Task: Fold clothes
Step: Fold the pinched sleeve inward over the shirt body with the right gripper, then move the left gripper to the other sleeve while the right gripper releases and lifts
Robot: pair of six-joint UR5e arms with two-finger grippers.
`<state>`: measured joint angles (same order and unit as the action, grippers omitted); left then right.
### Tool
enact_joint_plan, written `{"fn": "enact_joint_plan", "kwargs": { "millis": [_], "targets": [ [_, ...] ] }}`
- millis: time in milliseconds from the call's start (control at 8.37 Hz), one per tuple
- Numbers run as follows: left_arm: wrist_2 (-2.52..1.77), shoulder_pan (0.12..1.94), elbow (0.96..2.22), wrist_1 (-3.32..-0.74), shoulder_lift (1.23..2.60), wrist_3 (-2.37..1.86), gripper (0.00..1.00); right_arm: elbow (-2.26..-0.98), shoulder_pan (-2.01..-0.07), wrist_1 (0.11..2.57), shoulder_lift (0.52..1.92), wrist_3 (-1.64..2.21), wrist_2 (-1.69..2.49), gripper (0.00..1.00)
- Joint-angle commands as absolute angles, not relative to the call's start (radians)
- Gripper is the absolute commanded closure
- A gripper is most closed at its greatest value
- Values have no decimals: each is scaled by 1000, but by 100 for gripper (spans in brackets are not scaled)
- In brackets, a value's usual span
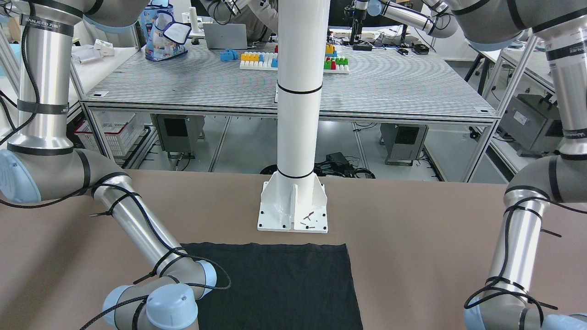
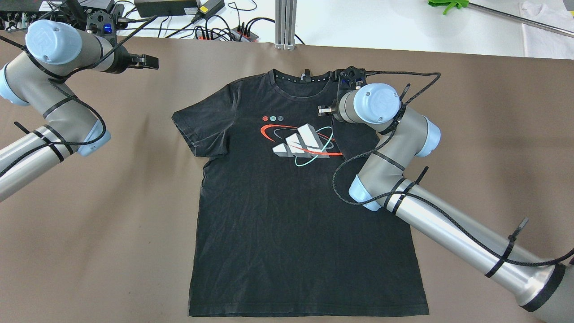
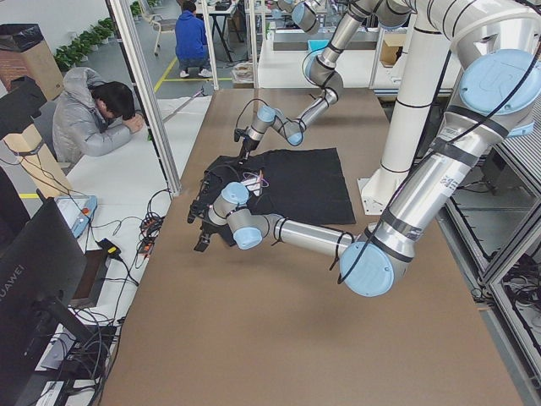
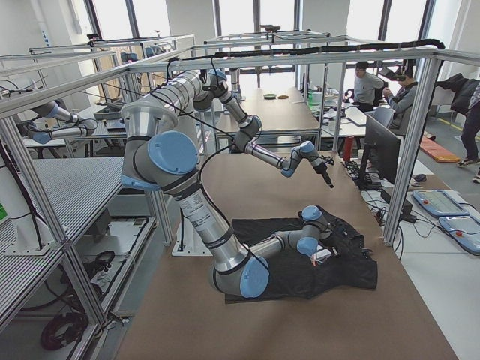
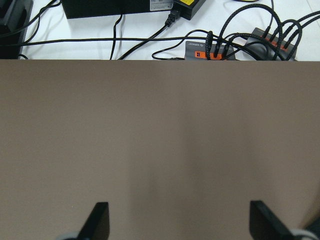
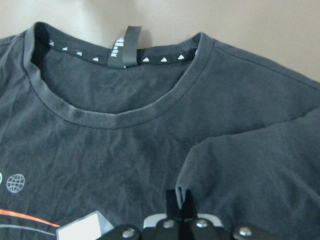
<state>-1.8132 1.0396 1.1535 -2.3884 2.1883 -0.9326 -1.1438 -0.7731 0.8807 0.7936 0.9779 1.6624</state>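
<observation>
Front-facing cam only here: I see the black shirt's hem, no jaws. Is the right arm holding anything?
Observer: Yes, the right gripper has its jaws shut on a pinched fold of the T-shirt, below the collar.
Operator: Left?
Observer: The left gripper has its jaws open over bare table, off the shirt.
Operator: Other sleeve?
Observer: The sleeve on the left arm's side lies flat, unfolded.

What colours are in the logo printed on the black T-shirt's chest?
The printed logo has white-grey blocks ringed in red and teal; overhead view shows it best.
</observation>
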Motion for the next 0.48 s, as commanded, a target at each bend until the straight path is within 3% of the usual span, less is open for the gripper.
{"fn": "enact_joint_plan", "kwargs": {
  "millis": [0, 358],
  "targets": [
    [-1815, 1037, 1155, -2388, 2191, -933, 0, -1146, -773, 877, 793, 980, 1661, 6],
    [-1815, 999, 1157, -2440, 2187, -933, 0, -1170, -796, 879, 799, 994, 1704, 6]
  ]
}}
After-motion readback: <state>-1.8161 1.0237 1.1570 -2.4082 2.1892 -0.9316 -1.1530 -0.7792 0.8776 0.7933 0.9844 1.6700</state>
